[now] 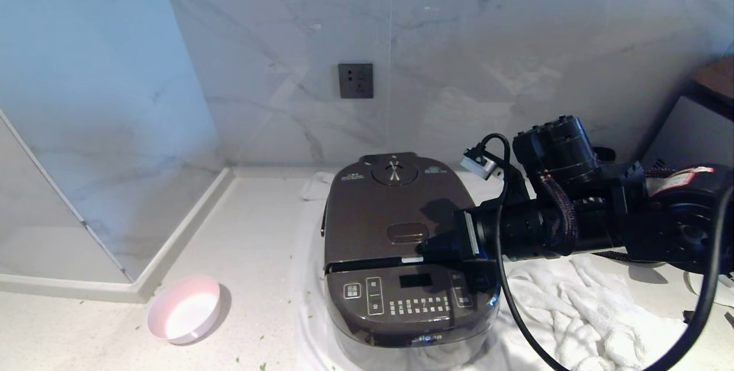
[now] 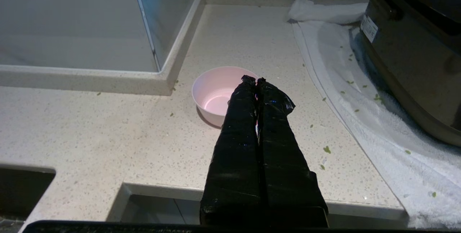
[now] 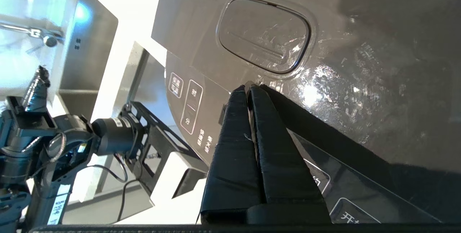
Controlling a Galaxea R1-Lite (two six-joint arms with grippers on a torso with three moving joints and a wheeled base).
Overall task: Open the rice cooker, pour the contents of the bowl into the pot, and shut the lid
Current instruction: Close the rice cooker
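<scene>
We read this as the last step: the bowl (image 1: 184, 308) looks empty, green bits (image 2: 327, 149) are scattered over the counter (image 1: 252, 245) and towel (image 1: 579, 308), and the lid (image 1: 378, 210) is nearly closed on the rice cooker (image 1: 401, 256), its front edge still slightly raised.

The right gripper (image 1: 427, 245) comes in slanting down from the cooker's right side with its fingers pressed together and pinching nothing. Its tips sit at the near edge of the lid, just short of the oval latch button (image 3: 264, 35), with the seam to the button panel (image 1: 404, 296) right under them. Contact is not clear.

Our judgement for the next move: a firm downward push on the lid front, keeping off the oval button so it does not spring open again.

The left gripper (image 2: 256, 81) is parked, fingers shut and empty, with the bowl just past its tips on the counter and the cooker well off to its side on the towel.

Writing: the logo on the cooker's front is cut off, only partial letters show. Panel keys carry small Chinese characters, mostly too small to read. There is a white label (image 2: 369, 27) on the cooker's side, print unreadable.
</scene>
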